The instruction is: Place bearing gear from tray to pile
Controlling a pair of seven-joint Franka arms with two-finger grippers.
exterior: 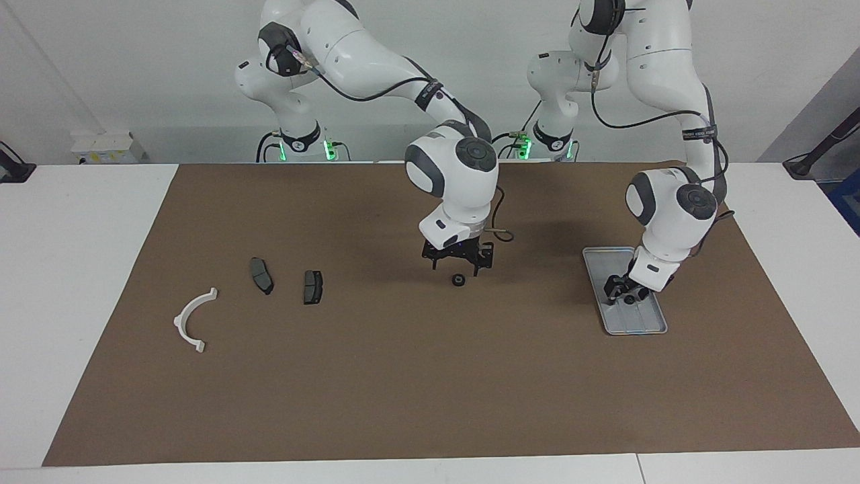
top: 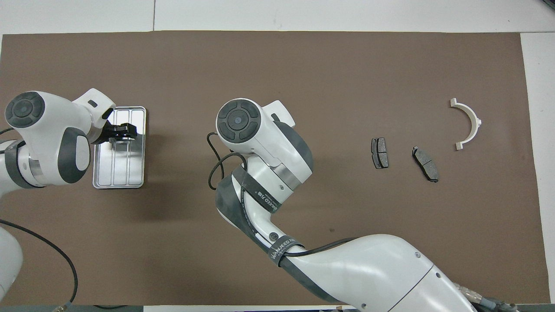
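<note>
Left gripper (exterior: 625,294) is down in the tray (exterior: 648,327), fingers closed around a small black gear (exterior: 629,300) (grip looks made, though the fingers hide most of it). Right gripper (exterior: 458,267) hangs just over a second gear (exterior: 458,280) lying flat on the brown mat (exterior: 430,403) mid-table, fingers spread wide, nothing held. Tray's long axis runs toward and away from the robots. Pile sits at the right arm's end: two brake pads (exterior: 261,275) (exterior: 312,287), white arc bracket (exterior: 193,320).
</note>
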